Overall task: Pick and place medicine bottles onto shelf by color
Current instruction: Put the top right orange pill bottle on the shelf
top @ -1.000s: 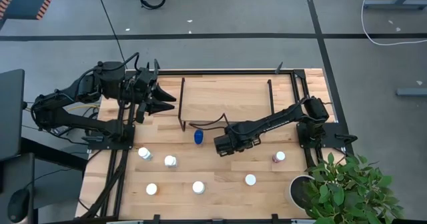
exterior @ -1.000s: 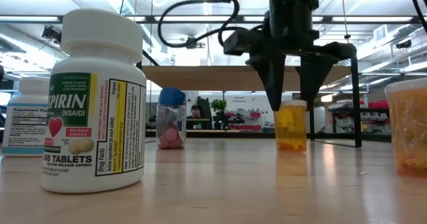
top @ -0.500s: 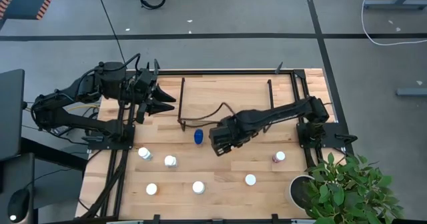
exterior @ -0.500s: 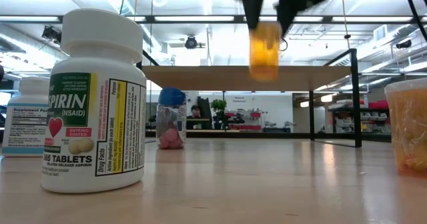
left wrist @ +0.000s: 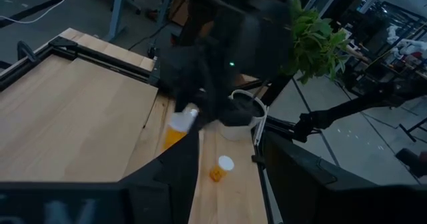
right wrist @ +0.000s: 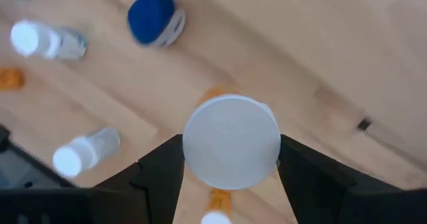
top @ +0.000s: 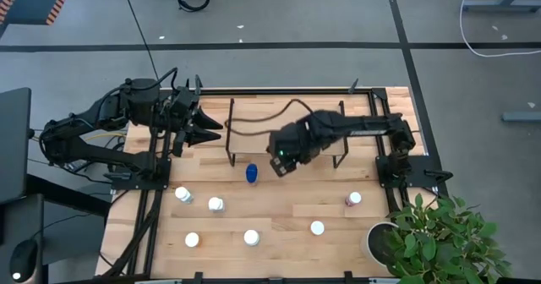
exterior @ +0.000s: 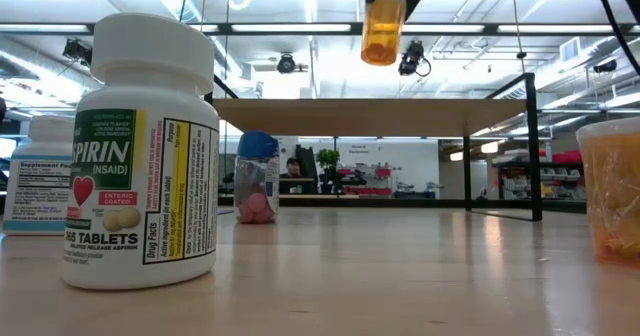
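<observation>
Light-wood counter point(top: 279, 221), workshop behind. Right pincer point(right wrist: 230, 159) clamped on white-capped orange pill bottle point(exterior: 383, 27), airborne at front edge of low wooden shelf point(top: 287, 115). Transport step; next: carry over board, lower, release. Left pincer point(top: 211, 125) parked beside shelf, fingers spread.

high: straight down, whole table point(top: 338, 233) | low: tabletop level, near aspirin bottle point(exterior: 140, 151) | both: shelf point(top: 287, 115)

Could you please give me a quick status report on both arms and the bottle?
Right gripper shut on orange bottle, raised above shelf height. Left gripper idle, table's left rear. Nothing blocking.
</observation>
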Controlling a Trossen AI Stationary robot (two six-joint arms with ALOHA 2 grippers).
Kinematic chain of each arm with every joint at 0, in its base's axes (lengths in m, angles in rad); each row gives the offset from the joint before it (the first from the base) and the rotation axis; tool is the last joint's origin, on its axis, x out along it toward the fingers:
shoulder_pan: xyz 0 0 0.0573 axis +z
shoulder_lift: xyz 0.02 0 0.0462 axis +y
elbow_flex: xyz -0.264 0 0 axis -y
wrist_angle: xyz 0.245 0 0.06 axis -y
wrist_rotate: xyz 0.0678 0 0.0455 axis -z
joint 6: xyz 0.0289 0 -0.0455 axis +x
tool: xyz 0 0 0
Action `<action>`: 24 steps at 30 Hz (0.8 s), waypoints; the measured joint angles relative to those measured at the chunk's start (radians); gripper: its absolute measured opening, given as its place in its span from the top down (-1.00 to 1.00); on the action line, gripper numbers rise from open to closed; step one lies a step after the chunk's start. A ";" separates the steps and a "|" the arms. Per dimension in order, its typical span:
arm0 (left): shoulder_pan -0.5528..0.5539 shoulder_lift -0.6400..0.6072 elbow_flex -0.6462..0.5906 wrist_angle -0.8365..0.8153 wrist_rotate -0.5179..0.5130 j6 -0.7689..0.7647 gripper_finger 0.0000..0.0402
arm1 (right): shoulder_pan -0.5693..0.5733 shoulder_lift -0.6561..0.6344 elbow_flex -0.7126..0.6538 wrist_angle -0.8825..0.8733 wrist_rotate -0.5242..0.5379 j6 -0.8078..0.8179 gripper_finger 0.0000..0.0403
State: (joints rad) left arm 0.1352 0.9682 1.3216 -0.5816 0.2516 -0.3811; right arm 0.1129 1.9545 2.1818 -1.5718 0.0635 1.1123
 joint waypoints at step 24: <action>0.000 0.000 0.000 -0.001 0.000 -0.008 0.14 | -0.376 0.000 0.000 0.001 0.014 -0.471 -0.15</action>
State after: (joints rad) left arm 0.1351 0.9684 1.3216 -0.5827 0.2516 -0.3893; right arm -0.2630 1.9545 2.1815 -1.5711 0.0776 0.6411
